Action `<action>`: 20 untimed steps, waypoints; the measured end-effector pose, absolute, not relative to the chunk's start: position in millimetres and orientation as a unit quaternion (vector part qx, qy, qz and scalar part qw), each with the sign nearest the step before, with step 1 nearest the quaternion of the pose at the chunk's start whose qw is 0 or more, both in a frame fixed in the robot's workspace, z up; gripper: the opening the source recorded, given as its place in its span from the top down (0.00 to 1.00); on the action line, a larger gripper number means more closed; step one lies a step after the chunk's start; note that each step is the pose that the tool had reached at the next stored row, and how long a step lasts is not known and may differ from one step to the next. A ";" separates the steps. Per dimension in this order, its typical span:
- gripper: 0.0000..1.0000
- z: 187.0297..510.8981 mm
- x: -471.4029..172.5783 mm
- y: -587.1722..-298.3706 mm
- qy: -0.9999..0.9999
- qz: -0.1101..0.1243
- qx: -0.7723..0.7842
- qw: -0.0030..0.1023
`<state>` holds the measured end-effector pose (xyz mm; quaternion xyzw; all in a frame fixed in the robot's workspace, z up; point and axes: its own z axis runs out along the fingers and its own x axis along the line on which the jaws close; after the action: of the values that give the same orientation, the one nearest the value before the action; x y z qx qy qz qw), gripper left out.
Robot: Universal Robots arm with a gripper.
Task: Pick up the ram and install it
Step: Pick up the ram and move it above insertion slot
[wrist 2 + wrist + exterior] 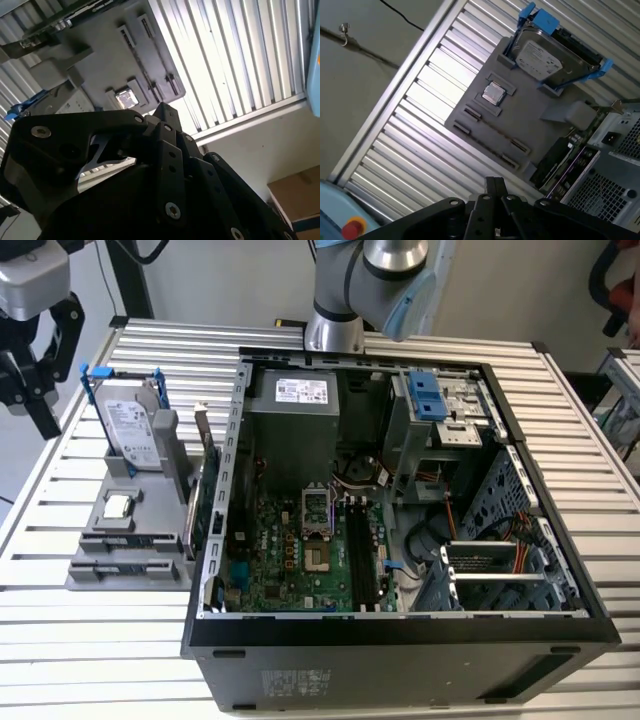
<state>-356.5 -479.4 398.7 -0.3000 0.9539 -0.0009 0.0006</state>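
Hanging near the edge of the slatted counter [90, 640] at the exterior view's far left, the gripper [42, 390] touches none of the parts. In the first wrist view its fingertips [495, 187] meet in a single dark point with nothing seen between them, so it is closed and empty.

Just right of it, a grey fixture [150, 522] lies on the counter. It carries:
- a silver hard drive [130, 425] in a blue frame, propped at a tilt, its white label printed too small to read;
- a square CPU [118, 506] in its recess;
- two long clip-ended holders [125, 538], nearest the camera.

A green expansion card [207, 495] stands on edge between the fixture and the open computer case [400, 632].

Inside the case, a grey power supply [300, 430] bears a white label whose print is illegible. Next come the green motherboard [270, 560] with an uncovered CPU socket [318, 560], then the long black memory slots [357, 552]. Whether the ram is seated in one of those slots cannot be told.

Farther right are a blue-latched drive bay [430, 398] and loose cables [440, 510]. The arm's base [338, 300] rises behind the case.
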 end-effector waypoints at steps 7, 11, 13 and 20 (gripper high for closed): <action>1.00 399.0 -356.5 -479.4 0.941 -0.006 -0.339 -0.001; 1.00 399.2 -356.5 -479.4 0.932 -0.010 -0.363 -0.002; 1.00 399.2 -356.5 -479.4 0.927 -0.011 -0.375 -0.003; 1.00 399.8 -356.5 -479.4 0.908 -0.016 -0.418 -0.004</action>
<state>-356.5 -479.4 399.8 -0.4184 0.9081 -0.0162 -0.0041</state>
